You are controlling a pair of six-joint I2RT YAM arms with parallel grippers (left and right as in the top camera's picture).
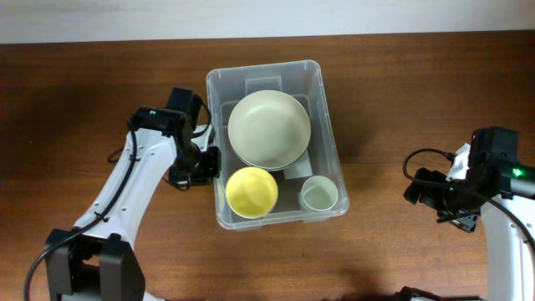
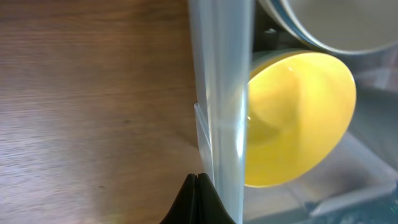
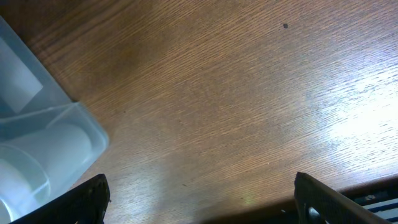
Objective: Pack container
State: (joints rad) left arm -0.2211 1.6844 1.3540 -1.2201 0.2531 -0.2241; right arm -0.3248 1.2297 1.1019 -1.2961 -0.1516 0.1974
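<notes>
The clear plastic container (image 1: 328,125) stands in the middle of the wooden table. It holds a large pale green bowl (image 1: 269,128), a yellow bowl (image 1: 252,191) and a small pale cup (image 1: 318,194). My left gripper (image 1: 205,164) is shut and empty, its tips against the outside of the container's left wall (image 2: 221,112), with the yellow bowl (image 2: 298,118) just behind that wall. My right gripper (image 1: 441,205) is open and empty over bare table, well right of the container; its wrist view shows the container's corner (image 3: 62,134) at the left.
The wooden table (image 1: 418,100) spreads around the container. A white wall edge runs along the far side. Cables hang near both arms.
</notes>
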